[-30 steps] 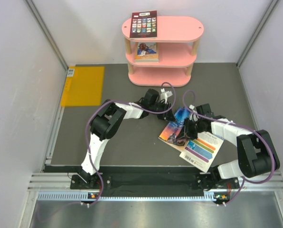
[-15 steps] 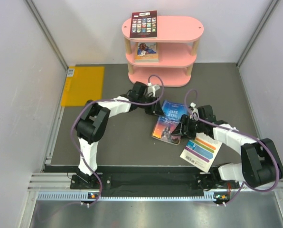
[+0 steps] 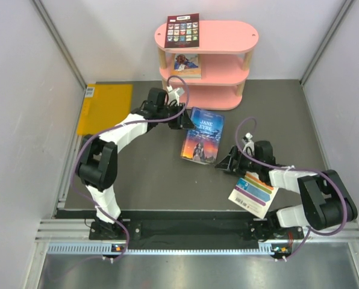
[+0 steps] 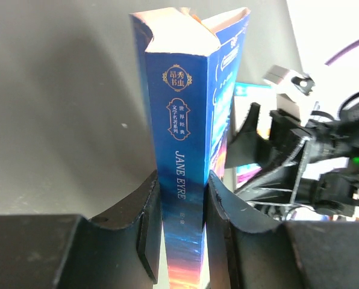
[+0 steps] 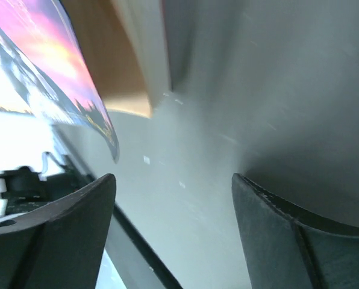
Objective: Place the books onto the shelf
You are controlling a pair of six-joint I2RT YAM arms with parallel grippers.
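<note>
The left arm (image 3: 126, 127) reaches far forward from its base, with the forearm turned to the right. The left gripper (image 4: 182, 198) clamps a book (image 4: 179, 120) by the spine between its two fingers. The right arm (image 3: 291, 176) is folded low, elbow at the right and forearm pointing left, and the right gripper (image 5: 173, 211) has its fingers wide apart with nothing between them.

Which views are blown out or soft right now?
Top external: even light, sharp throughout, only soft shadows by the shelf. Left wrist: blue book spine crisp and readable, upper right corner clipped to white, left fingers dark with little detail. Right wrist: worst; the same book's cover at upper left is blurred and washed out toward the left edge, right fingers soft.
</note>
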